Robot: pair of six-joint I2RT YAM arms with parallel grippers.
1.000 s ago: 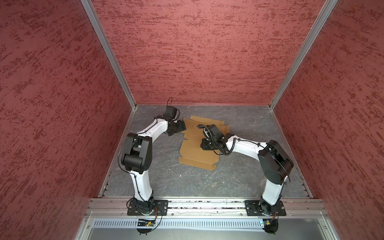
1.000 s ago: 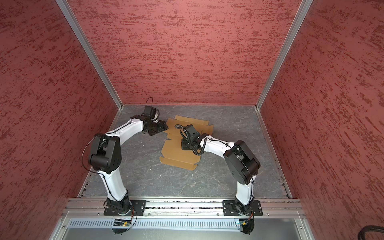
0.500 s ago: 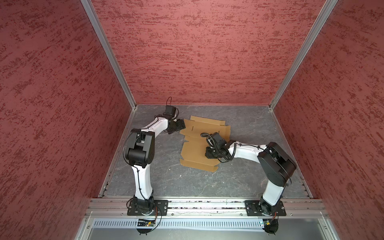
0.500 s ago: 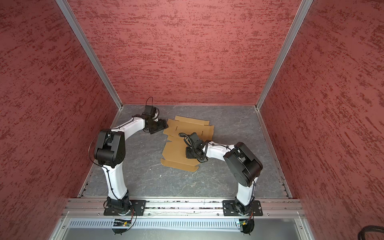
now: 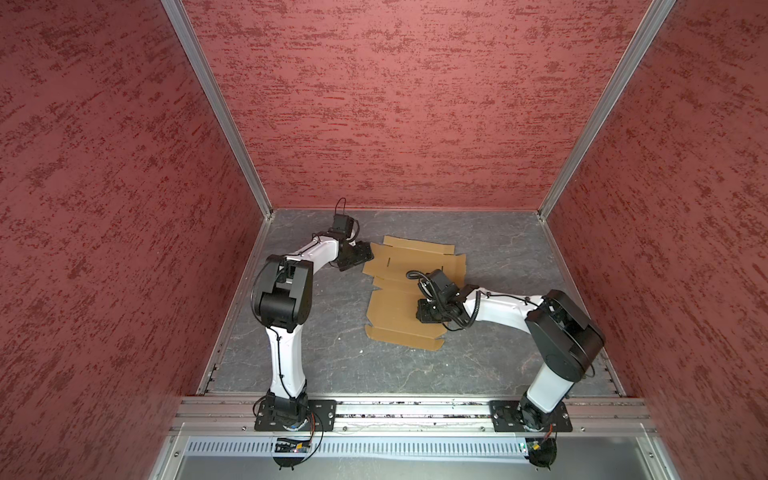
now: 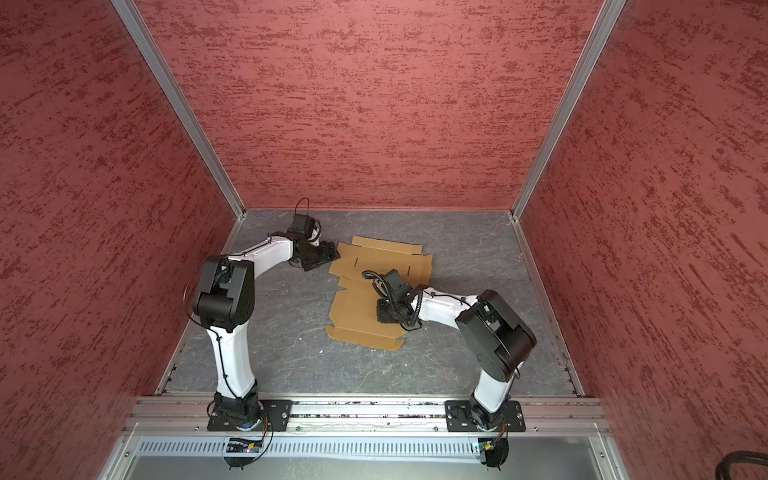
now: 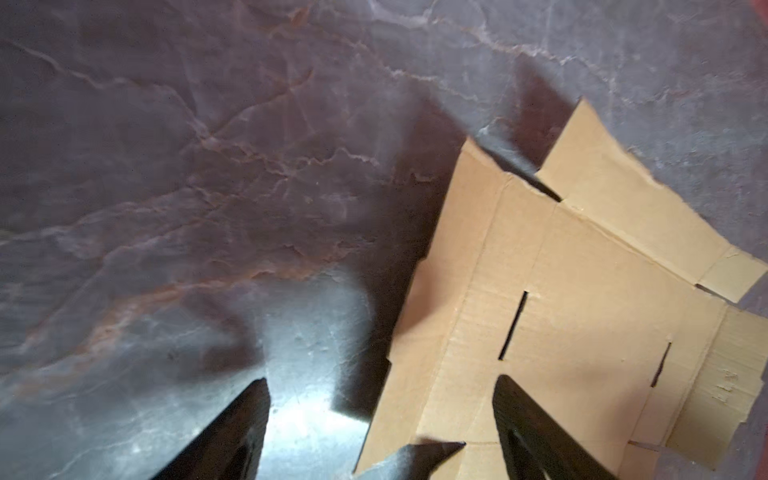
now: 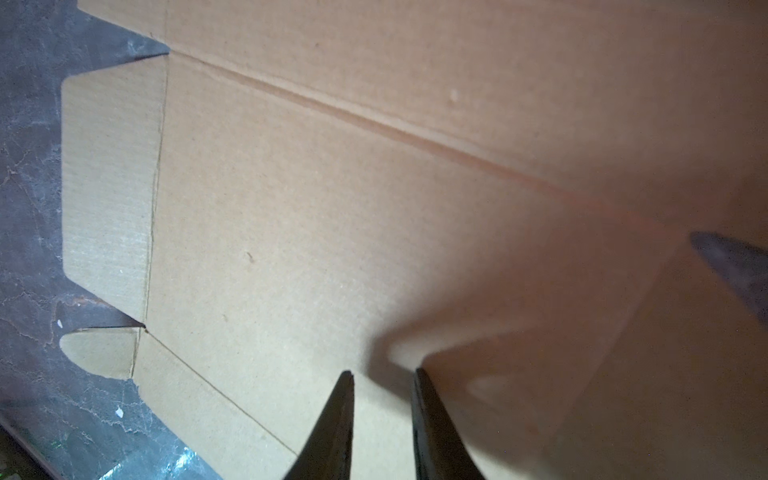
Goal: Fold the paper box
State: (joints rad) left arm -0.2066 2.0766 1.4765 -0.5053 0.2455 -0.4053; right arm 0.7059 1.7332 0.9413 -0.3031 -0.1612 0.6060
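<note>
The paper box [image 5: 395, 303] [image 6: 357, 305] is a flat tan cardboard sheet with flaps, creases and slots, lying on the grey floor in both top views. My left gripper [image 5: 362, 255] [image 6: 330, 254] sits low at the sheet's far left edge. In the left wrist view it [image 7: 380, 379] is open, one finger over the cardboard [image 7: 582, 291], the other over bare floor. My right gripper [image 5: 428, 316] [image 6: 384, 318] points down over the sheet's near panel. In the right wrist view its jaws [image 8: 382, 370] stand narrowly apart just above the board [image 8: 332, 208], holding nothing.
Red textured walls [image 5: 395, 104] close in the back and both sides. The floor [image 5: 332, 357] is grey with a stone pattern. An aluminium rail [image 5: 415, 409] along the front carries both arm bases.
My right gripper has moved from the middle of the sheet toward its near panel. The left gripper has edged slightly closer to the sheet's far left edge.
</note>
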